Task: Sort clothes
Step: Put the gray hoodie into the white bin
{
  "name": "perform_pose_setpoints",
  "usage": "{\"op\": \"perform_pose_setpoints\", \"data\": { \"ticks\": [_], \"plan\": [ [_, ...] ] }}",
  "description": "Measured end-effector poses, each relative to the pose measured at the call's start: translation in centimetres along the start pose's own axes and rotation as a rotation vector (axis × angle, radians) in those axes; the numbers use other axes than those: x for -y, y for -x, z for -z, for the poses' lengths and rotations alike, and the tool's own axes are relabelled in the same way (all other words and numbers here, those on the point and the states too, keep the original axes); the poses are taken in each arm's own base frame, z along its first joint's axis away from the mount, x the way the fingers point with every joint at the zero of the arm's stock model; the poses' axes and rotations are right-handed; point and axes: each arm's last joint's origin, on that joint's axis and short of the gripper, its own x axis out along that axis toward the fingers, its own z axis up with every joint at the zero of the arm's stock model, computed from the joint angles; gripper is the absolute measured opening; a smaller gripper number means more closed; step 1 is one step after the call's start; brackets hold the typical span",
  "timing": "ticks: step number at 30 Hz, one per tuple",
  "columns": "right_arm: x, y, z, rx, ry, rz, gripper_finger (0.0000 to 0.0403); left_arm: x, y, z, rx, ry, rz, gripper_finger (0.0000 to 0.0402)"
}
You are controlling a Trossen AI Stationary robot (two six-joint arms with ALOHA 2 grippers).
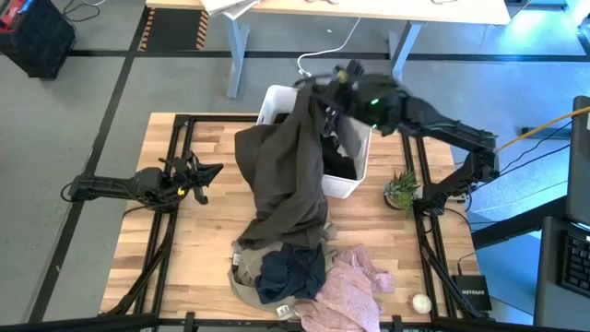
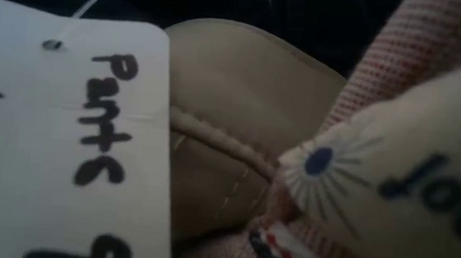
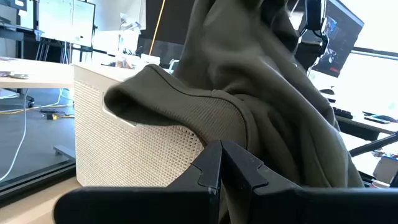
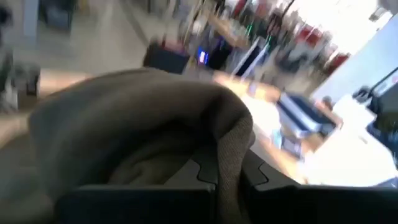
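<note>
1. Up over the far rim of the white bin (image 1: 346,184), the right gripper (image 1: 324,85) has its fingers clamped on a ribbed edge of the large olive-green garment (image 1: 281,175) (the right wrist view shows the soft fold bunched between them).
2. The left gripper (image 1: 205,173) hangs over the table's left side, fingers closed with nothing between them, well apart from the clothes.
3. The olive fabric is thick and matte; it drapes from the grip over the bin's near-left corner and trails down to the pile at the table's front edge. The bin wall is finely perforated plastic with a handle slot.
4. In that pile lie the small dark navy garment (image 1: 290,269), crumpled, the pale pink garment (image 1: 348,284) to its right and the grey-beige garment (image 1: 247,277) under them. A black garment (image 1: 339,159) lies inside the bin.
5. The wooden table (image 1: 189,244) is bare on its left half; a small potted plant (image 1: 402,190) stands just right of the bin.
6. In the low view, a white tag (image 2: 65,132) handwritten "Pants" rests against beige cloth.
</note>
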Motion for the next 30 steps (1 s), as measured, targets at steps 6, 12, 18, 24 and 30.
{"op": "perform_pose_setpoints", "data": {
  "ticks": [6,12,18,24,30],
  "plan": [
    [-2.5,-2.9,4.4,-0.147,-0.033,0.001,0.003,0.0,0.0,0.0,0.0,-0.006,-0.001,0.0004],
    [-4.0,-3.9,7.1,-0.256,-0.042,0.009,0.0113,0.0,0.0,0.0,0.0,-0.004,0.0,0.0004],
    [-3.2,-3.2,6.2,-0.276,-0.038,0.037,0.019,0.0,0.0,0.1,-0.005,-0.003,-0.001,0.0004],
    [-1.6,-0.3,2.5,-0.218,-0.044,0.008,0.0245,0.0,0.0,0.2,-0.018,-0.009,-0.003,0.0004],
    [-0.1,3.0,-0.4,-0.173,-0.053,0.034,0.0261,0.0,0.0,0.2,-0.018,0.009,-0.003,0.0004]
  ]
}}
